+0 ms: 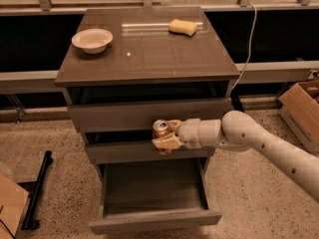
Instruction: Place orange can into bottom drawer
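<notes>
My gripper [167, 137], mid-frame, clamped on upright orange-speckled silver-rimmed can [160, 129], poised above open grey-brown bottom drawer [149, 185], lower centre.

Camera looks down from high front onto cabinet [149, 59]; hand [162, 136] mid-frame.

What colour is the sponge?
Yellow, in the camera view. The end effector holds the can in front of the middle drawer.
</notes>
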